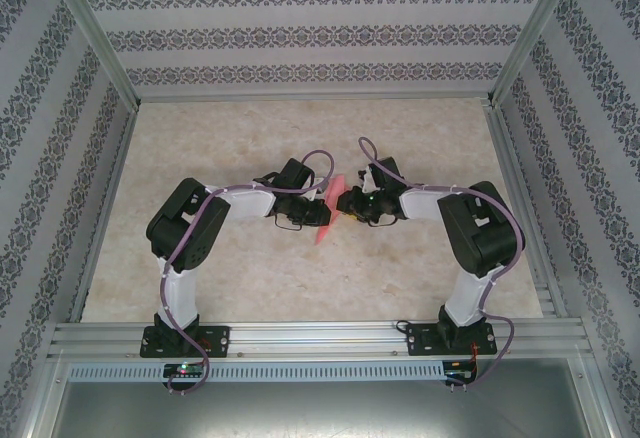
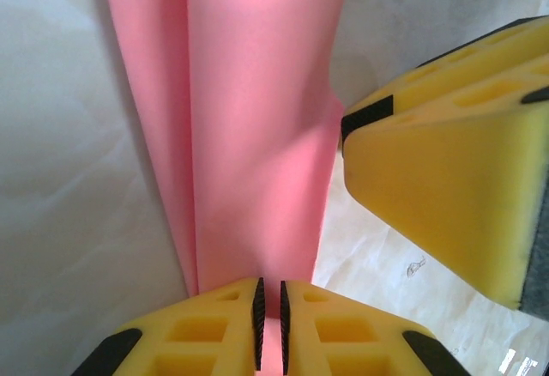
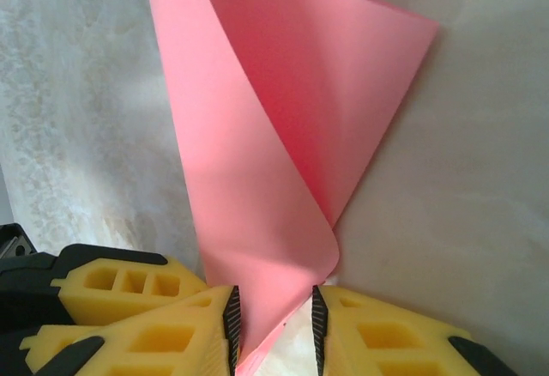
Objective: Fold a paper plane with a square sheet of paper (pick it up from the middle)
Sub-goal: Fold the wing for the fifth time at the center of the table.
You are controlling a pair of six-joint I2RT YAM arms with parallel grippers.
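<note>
The pink-red sheet of paper [image 1: 325, 228] lies between both grippers on the middle of the table. My left gripper [image 1: 316, 214] is slightly open over the paper; in the left wrist view its pads [image 2: 258, 312] stand a little apart over the sheet [image 2: 257, 118], which extends as a long doubled strip. My right gripper [image 1: 346, 205] stands open, jaws apart, with a rounded, loosely bent fold of the paper [image 3: 257, 161] dipping between its fingertips [image 3: 273, 324] and lying against the left pad. A yellow finger of the right gripper [image 2: 446, 170] is close beside the sheet.
The marbled beige tabletop [image 1: 300, 288] spreads on all sides of the arms. Patterned walls and aluminium frame rails [image 1: 310, 330] enclose it. A yellow finger of the left gripper [image 3: 111, 286] sits close at the lower left of the right wrist view.
</note>
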